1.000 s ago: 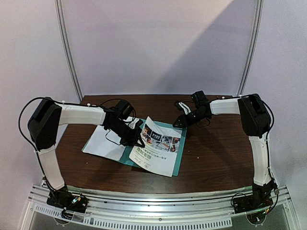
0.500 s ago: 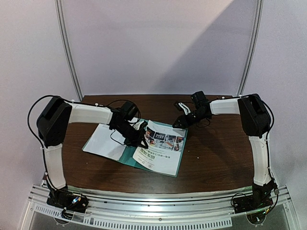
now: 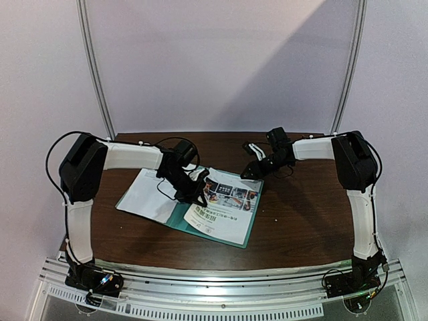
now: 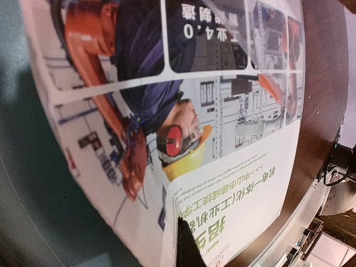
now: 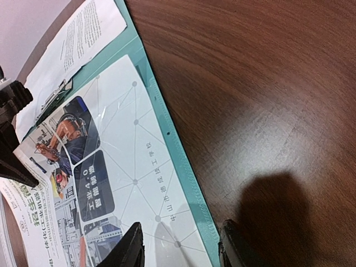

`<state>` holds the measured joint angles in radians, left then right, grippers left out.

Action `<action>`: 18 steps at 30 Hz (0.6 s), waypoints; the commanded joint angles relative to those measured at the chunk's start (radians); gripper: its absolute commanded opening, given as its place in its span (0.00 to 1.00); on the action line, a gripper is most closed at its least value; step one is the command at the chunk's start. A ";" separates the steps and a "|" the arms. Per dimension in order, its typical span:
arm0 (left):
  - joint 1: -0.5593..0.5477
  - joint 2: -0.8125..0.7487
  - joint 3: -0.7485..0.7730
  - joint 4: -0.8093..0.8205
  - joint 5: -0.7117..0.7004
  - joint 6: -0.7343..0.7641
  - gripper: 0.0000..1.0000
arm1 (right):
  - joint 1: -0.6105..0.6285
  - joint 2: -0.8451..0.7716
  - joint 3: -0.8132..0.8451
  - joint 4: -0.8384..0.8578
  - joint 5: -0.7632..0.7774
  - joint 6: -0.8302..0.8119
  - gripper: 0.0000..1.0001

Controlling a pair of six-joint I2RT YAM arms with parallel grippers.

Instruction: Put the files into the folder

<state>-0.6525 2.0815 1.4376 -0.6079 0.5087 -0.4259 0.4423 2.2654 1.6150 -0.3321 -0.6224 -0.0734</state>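
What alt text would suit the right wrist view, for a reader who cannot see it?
A colour-photo sheet with green lettering lies on a teal folder on a dark wooden table, with the right gripper open above the folder's edge. A plain text sheet lies farther off, and the left gripper shows at the left edge.

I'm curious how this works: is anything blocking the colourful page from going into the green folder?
Nothing visible does. The colour-photo sheet already lies on the right half of the open teal folder, with the left hand at its edge near the spine. The plain text sheet lies to the left, not over it.
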 commanded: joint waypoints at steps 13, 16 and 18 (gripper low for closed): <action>-0.012 -0.028 -0.006 -0.030 -0.143 0.018 0.28 | 0.019 -0.013 -0.104 -0.030 0.081 0.123 0.46; -0.018 -0.059 -0.009 -0.037 -0.183 0.019 0.44 | 0.019 -0.058 -0.127 0.041 0.068 0.201 0.48; -0.026 -0.081 -0.011 -0.044 -0.214 0.021 0.53 | 0.019 -0.090 -0.136 0.080 0.073 0.244 0.50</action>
<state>-0.6609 2.0521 1.4387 -0.6186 0.3965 -0.4156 0.4511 2.2150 1.5299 -0.2459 -0.5919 0.0494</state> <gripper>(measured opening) 0.467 0.483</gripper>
